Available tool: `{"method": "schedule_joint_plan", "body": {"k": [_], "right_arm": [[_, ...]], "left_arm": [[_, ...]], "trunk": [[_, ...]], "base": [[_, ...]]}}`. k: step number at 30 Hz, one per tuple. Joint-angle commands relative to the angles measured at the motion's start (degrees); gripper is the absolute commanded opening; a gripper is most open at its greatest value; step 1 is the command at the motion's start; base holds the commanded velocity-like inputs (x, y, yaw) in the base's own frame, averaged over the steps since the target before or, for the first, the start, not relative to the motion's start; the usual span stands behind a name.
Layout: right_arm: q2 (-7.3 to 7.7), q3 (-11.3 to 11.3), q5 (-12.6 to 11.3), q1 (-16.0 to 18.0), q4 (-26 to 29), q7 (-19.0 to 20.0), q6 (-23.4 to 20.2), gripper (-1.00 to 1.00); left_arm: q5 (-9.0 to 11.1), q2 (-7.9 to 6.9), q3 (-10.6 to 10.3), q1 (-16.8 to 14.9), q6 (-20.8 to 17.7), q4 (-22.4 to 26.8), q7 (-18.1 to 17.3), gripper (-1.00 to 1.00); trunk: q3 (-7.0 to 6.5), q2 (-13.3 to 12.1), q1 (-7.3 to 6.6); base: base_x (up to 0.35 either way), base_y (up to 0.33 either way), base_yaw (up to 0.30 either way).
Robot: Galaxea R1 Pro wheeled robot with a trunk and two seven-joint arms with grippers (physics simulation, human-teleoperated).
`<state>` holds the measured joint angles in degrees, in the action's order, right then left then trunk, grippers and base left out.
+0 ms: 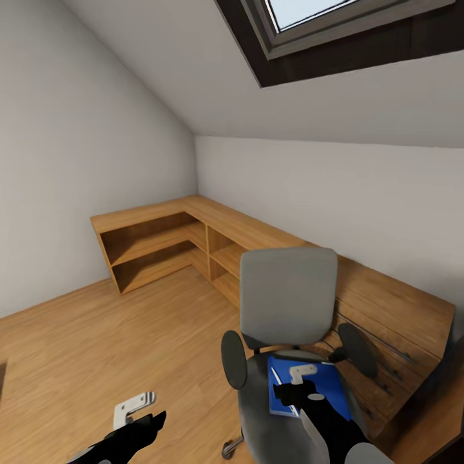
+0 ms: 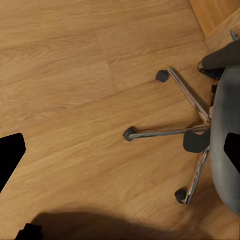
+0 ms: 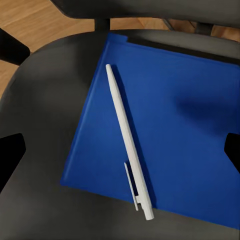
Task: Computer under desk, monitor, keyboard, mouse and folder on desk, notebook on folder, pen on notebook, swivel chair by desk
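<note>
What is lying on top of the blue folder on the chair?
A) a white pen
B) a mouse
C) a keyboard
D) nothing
A: a thin white pen lies slantwise across the blue folder, which rests flat on the grey swivel chair seat.

You have one swivel chair (image 1: 288, 303) in front of you, with one folder (image 3: 175, 125) and one pen (image 3: 126, 137) on its seat. You also have one wooden shelf unit (image 1: 193, 241) and one skylight (image 1: 322, 19).
</note>
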<state>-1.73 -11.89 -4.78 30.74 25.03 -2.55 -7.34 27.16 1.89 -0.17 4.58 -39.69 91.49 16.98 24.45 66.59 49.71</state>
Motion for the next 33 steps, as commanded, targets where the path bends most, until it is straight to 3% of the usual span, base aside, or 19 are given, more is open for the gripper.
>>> {"method": "schedule_joint_plan", "body": {"k": [1,9,19,33], "right_arm": [[0.05,-0.41,-0.50,0.03,0.10,-0.27,-0.30,1.00],[0.47,-0.48,-0.49,0.03,1.06,-0.35,-0.67,1.00],[0.92,-0.17,-0.58,0.04,1.16,-0.44,-4.03,1.00],[1.47,-0.15,-0.58,0.03,1.16,-0.58,-4.21,1.00]], "left_arm": [[0.61,0.00,0.00,0.00,-0.12,0.09,0.51,1.00],[0.56,-0.04,1.05,-0.01,-0.12,0.09,0.45,1.00],[0.58,-0.04,1.05,0.00,-0.12,0.09,0.45,1.00],[0.52,-0.04,1.05,-0.01,-0.04,0.09,0.51,1.00]], "trunk": [[0.24,0.45,0.23],[1.67,3.66,1.99],[3.47,7.67,4.18],[5.98,13.29,7.26]], "base": [[0.000,0.000,0.000],[0.000,0.000,0.000],[0.000,0.000,0.000],[0.000,0.000,0.000]]}}
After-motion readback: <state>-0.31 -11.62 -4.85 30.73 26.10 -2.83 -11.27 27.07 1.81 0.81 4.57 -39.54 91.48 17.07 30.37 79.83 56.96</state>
